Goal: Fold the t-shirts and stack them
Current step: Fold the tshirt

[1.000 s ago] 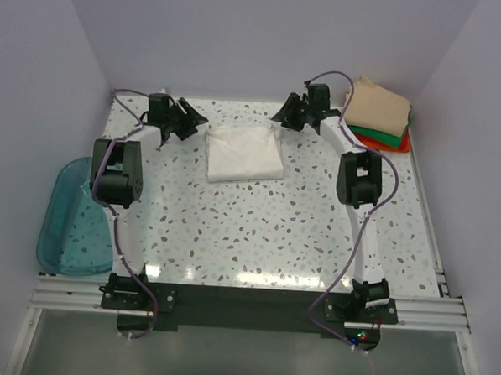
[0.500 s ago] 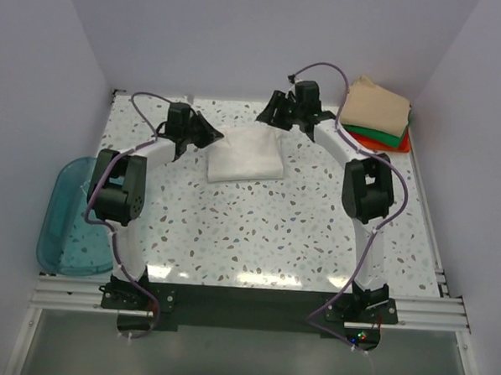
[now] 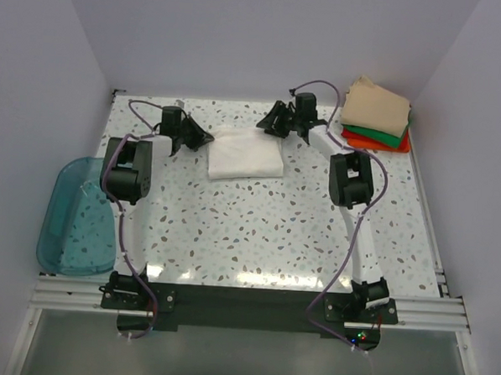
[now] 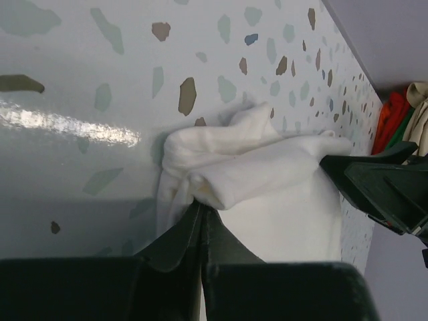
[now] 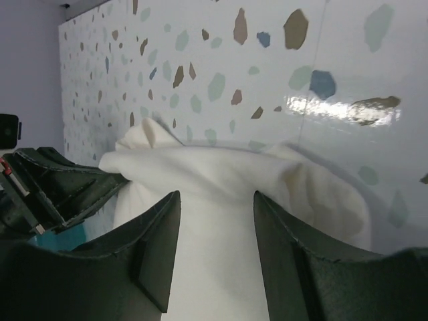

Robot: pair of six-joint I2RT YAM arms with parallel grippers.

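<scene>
Presently the white t-shirt [image 3: 245, 156] lies folded into a rough rectangle on the speckled table [image 3: 256, 238], toward 12 o'clock from the table's centre.

Left gripper [image 3: 201, 138]: positioned at the shirt's 9 o'clock edge. In the left wrist view its fingers [image 4: 177, 244] are clenched together, pinching a bunched fold of the white cloth, which is puckered at the tips.

Right gripper [image 3: 276, 124]: positioned at the shirt's 1 o'clock corner. In the right wrist view its two fingers [image 5: 157, 251] stand apart with the white cloth showing between them, not closed on it. Whether the pads touch the fabric cannot be told.

Stack: in the table's 2 o'clock corner, well apart from the white shirt, a tan t-shirt [image 3: 377, 106] lies on top, a green t-shirt [image 3: 383, 136] under it, and an orange-red t-shirt [image 3: 360, 139] at the bottom, with only its edges showing.

Other items: a teal bin [image 3: 72, 220] sits off the table's 9 o'clock side, beside the left arm.
</scene>
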